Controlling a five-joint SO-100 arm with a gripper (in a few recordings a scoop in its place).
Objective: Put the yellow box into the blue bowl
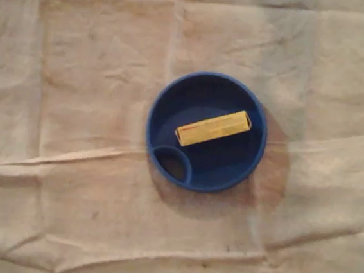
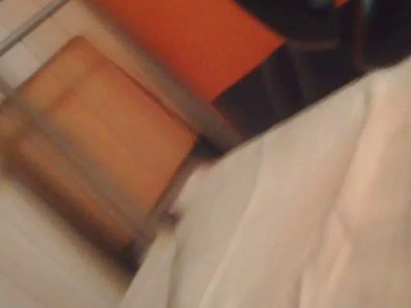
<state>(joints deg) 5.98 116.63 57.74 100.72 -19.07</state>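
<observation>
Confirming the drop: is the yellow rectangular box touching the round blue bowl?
Touching. Overhead view shows the yellow box resting inside the blue bowl.

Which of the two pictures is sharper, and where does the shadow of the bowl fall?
The overhead view is the sharper one, only a little soft; the bowl casts a wide shadow to its right and below, on the cloth. The wrist view is strongly blurred, as by motion; no fine detail shows there.

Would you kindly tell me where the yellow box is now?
In the overhead view, the yellow box lies slanted inside the blue bowl, in its large compartment, up and right of its small round pocket.
</observation>
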